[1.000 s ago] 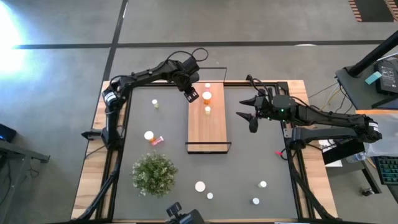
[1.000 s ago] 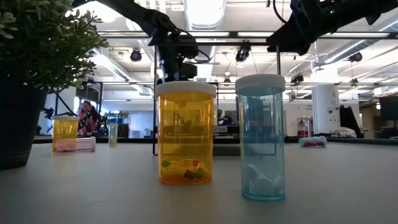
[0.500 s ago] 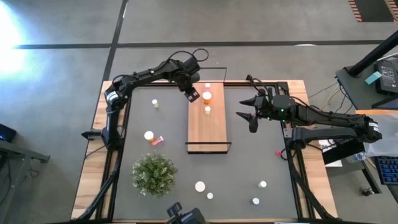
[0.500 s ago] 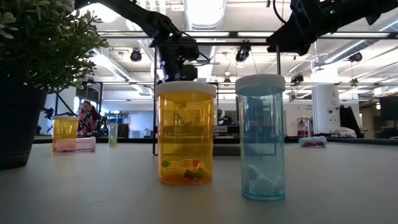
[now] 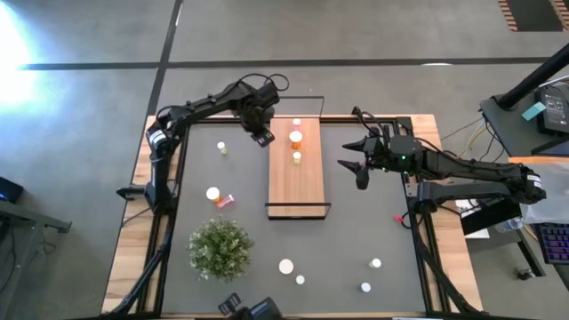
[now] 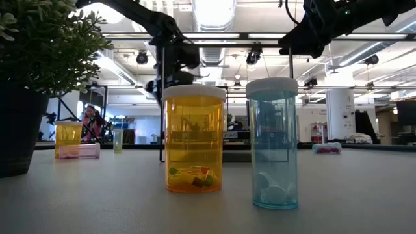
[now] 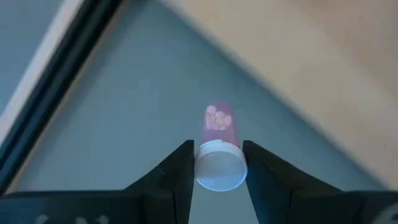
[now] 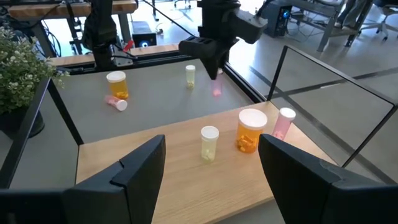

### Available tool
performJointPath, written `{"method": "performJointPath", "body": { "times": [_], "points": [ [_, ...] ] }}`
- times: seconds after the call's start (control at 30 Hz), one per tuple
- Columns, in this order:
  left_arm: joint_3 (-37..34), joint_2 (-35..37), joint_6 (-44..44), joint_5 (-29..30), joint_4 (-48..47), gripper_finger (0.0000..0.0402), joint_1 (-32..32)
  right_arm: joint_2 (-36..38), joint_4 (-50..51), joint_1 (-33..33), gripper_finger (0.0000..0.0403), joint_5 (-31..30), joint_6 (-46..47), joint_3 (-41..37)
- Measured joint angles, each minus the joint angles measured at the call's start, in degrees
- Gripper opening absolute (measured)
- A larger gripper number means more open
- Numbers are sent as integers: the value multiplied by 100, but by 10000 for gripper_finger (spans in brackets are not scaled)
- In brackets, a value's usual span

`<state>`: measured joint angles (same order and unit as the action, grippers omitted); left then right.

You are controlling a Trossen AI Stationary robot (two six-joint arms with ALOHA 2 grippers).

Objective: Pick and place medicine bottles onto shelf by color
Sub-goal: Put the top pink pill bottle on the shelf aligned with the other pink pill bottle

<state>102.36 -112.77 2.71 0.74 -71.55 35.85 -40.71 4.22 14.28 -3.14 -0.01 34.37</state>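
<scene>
My left gripper (image 5: 263, 136) hangs over the grey mat just left of the shelf's (image 5: 296, 173) far end, shut on a small pink medicine bottle (image 7: 217, 124) with a white cap. The right wrist view shows that bottle (image 8: 217, 90) below the fingers. On the shelf's far half stand a pink bottle (image 5: 297, 122), an orange one (image 5: 295, 138) and a small pale one (image 5: 297, 157), all upright on their bases. My right gripper (image 5: 349, 163) waits open, raised, right of the shelf. My left gripper pinches the pink bottle's white cap (image 7: 217, 169) between its two fingers, one on each side of it. The fingers come from above and point down. The bottle hangs below them, roughly upright, lifted clear of the mat.
Loose bottles stand on the mat: a small one (image 5: 221, 148) at far left, an orange one (image 5: 212, 193) with a pink one (image 5: 224, 201) lying beside it, and several near the front edge (image 5: 285, 266). A bushy plant (image 5: 220, 248) sits front left.
My left gripper has carried the pink bottle from above the shelf's left edge toward the table's left, out over the mat, and has tipped to point more steeply down. The bottle stays in the hold.
</scene>
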Motion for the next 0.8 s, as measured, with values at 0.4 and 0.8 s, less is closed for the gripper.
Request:
{"method": "performJointPath", "body": {
  "times": [0.4, 0.8],
  "points": [
    [-893, 0, 311, 89, -208, 109, 241, 0, -1, 0, 249, 0, 0, 0],
    [-1425, 18, 443, 83, 364, 114, 241, 0, -1, 1, 249, -1, -2, 0]
  ]
}}
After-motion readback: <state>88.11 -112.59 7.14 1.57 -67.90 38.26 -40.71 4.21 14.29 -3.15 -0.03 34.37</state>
